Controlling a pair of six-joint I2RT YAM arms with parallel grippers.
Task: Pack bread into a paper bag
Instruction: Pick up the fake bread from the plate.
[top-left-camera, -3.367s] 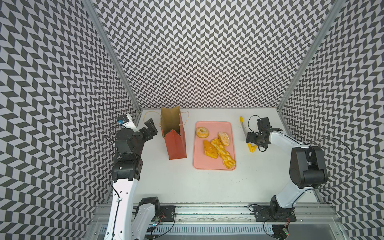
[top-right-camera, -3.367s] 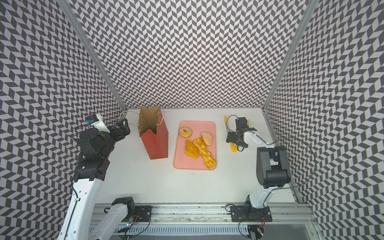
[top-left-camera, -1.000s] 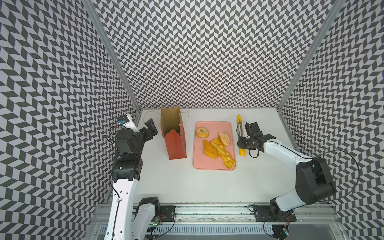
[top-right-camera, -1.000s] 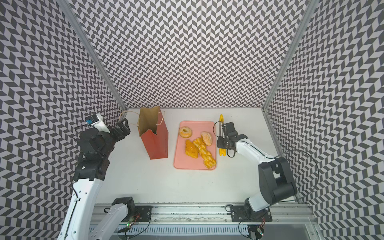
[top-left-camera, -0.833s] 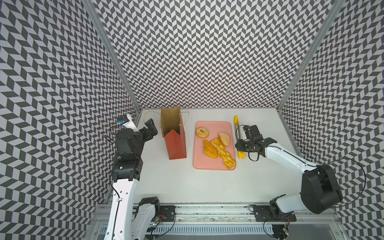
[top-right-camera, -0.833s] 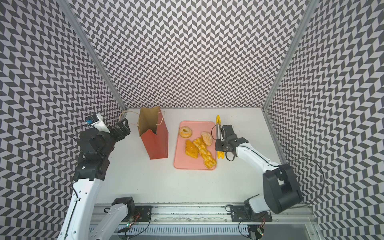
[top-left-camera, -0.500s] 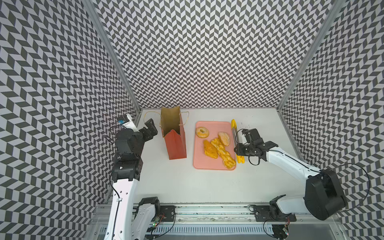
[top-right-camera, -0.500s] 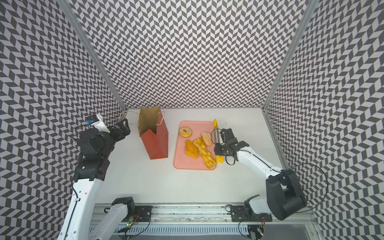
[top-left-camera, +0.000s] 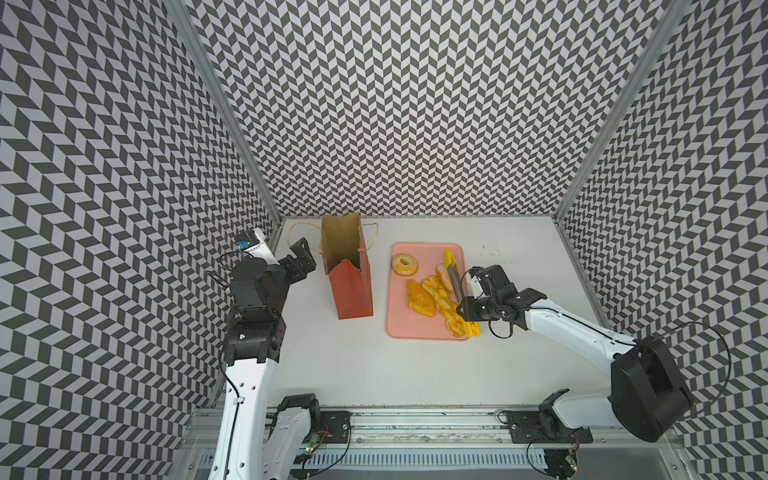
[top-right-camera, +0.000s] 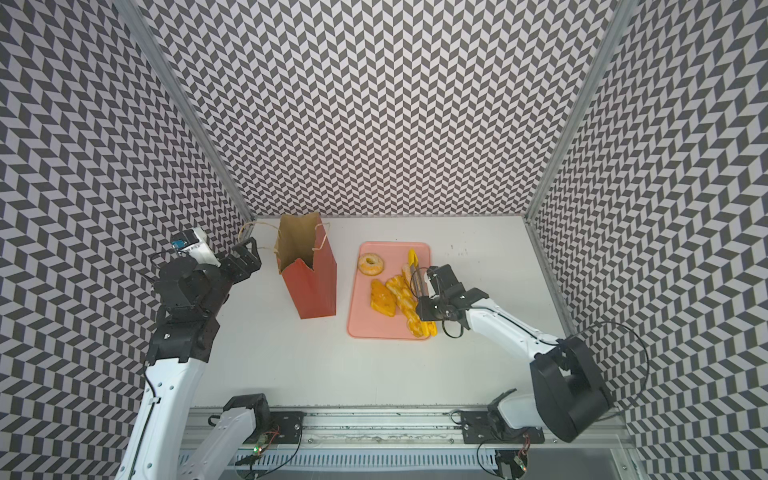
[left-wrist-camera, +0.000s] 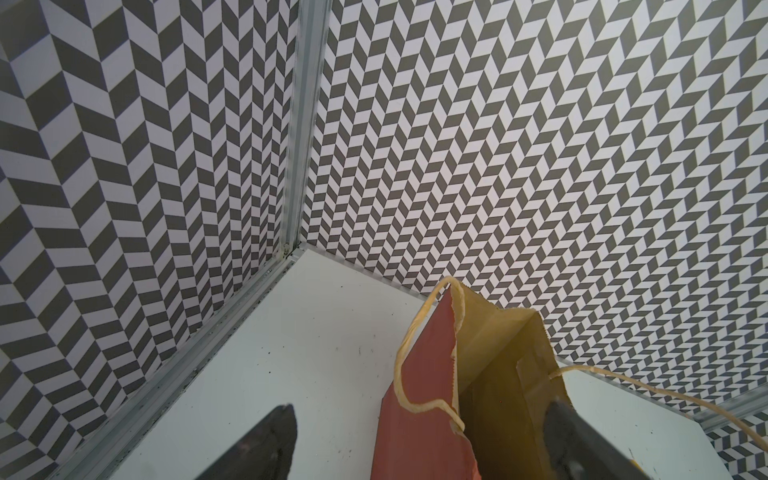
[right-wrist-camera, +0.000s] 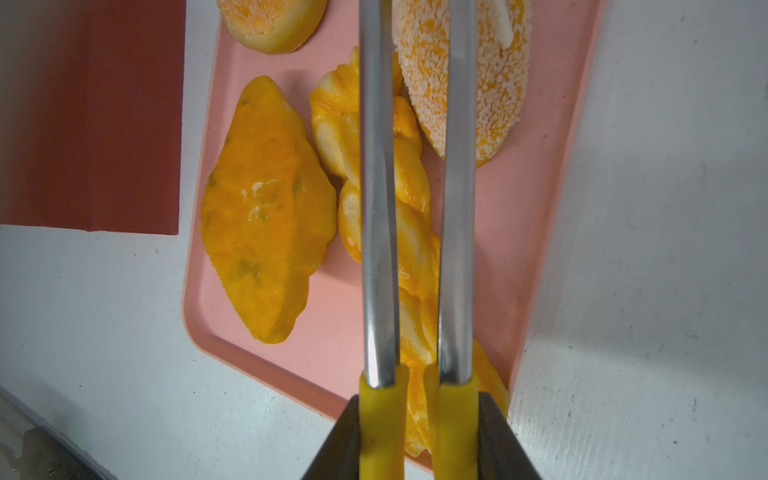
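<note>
Right wrist: right tool tight around tongs, seemingly just over loaf

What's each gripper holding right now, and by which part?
Right gripper: shut on the yellow-tipped metal tongs, fingers squeezing both arms at their yellow sleeves. Left gripper: open, holding nothing, near the red-orange paper bag.
</note>
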